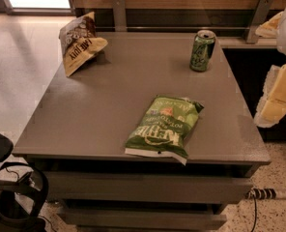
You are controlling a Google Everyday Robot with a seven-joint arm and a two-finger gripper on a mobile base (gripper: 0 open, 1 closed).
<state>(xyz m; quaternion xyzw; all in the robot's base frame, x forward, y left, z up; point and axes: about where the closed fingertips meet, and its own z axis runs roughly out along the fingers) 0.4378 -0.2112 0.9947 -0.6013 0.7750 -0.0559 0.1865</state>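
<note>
Gripper hangs right of the table, fully open; green can nearby looks light, slick, dentable, so take it mid-body.

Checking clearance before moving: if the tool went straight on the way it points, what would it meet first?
The tool, at the picture's right edge, points down and left. It would probably first meet the table near its right rim, short of the green chip bag; depth is unclear.
</note>
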